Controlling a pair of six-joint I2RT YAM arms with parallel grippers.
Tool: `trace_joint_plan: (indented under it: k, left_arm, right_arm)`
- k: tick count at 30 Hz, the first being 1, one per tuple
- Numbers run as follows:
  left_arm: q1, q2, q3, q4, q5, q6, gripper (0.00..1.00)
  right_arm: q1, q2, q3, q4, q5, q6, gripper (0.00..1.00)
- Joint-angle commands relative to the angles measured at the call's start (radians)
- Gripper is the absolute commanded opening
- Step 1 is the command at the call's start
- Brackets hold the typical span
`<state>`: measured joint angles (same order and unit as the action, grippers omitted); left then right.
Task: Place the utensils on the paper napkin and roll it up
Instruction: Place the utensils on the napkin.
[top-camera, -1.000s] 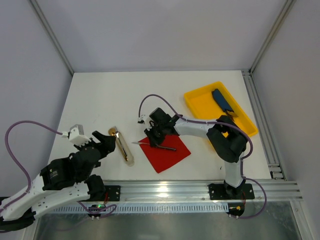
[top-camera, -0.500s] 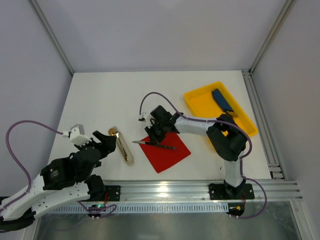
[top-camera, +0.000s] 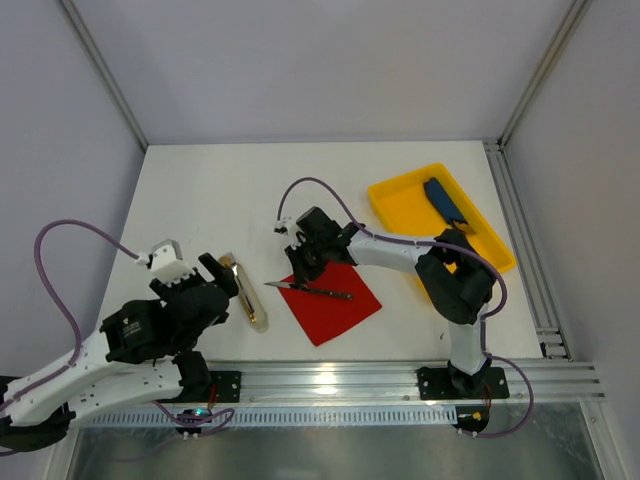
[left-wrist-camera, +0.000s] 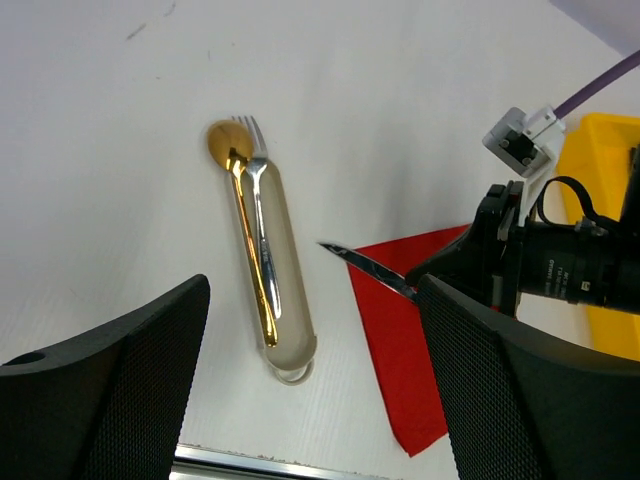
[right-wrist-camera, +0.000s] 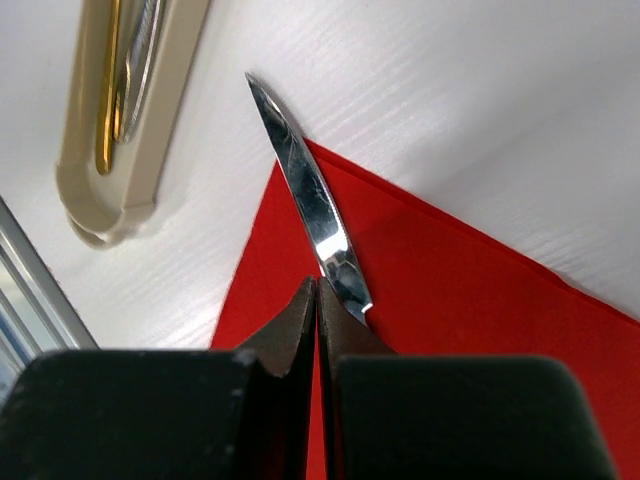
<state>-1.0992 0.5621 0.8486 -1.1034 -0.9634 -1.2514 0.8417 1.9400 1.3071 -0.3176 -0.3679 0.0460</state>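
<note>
Fork (left-wrist-camera: 258, 205) and spoon (left-wrist-camera: 229, 150) not on the napkin yet. They lie side by side inside a pale beige sleeve (left-wrist-camera: 290, 335) on the table, just left of the red paper napkin (left-wrist-camera: 412, 380), heads poking out the far end.

Risks as I judge them: grab the sleeve whole and it lands on the paper with them. Pinch only the slim shiny handles and they can slip or come out one at a time.

My left claw (left-wrist-camera: 312, 295) hangs above the sleeve, fingers spread wide, holding and touching nothing.

Next right, a knife (right-wrist-camera: 312, 205) lies flat on the napkin, blade tip overhanging its left corner onto bare table. A roll started like that could leave the tip sticking out.

My right claw (right-wrist-camera: 318, 290) is pressed together right beside the blade, over the napkin. No pinch on the knife that I can see; can't tell if it touches knife or paper. Dragging shut tips there could wrinkle or tear the thin sheet. Both arms converging on the napkin could clash.

Far right: yellow tray (top-camera: 398, 212) with a dark-blue item (top-camera: 444, 202), well apart.
</note>
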Motion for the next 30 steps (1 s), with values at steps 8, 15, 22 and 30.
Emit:
trace_joint_plan:
  k: [8, 15, 22, 30]
  left_arm:
    - [-0.001, 0.145, 0.176, -0.309, -0.153, -0.152, 0.86]
    - [-0.001, 0.0, 0.158, -0.274, -0.138, -0.166, 0.84]
    - [0.001, -0.021, 0.139, -0.276, -0.127, -0.146, 0.83]
    - [-0.001, -0.03, 0.112, -0.234, -0.092, -0.123, 0.83]
  right_arm:
    - [0.105, 0.039, 0.245, 0.029, 0.156, 0.331, 0.06]
    - [0.123, 0.155, 0.36, 0.095, 0.083, 0.456, 0.06]
    - [0.152, 0.3, 0.549, 0.003, 0.107, 0.473, 0.09]
    - [0.169, 0.376, 0.636, -0.037, 0.116, 0.468, 0.13]
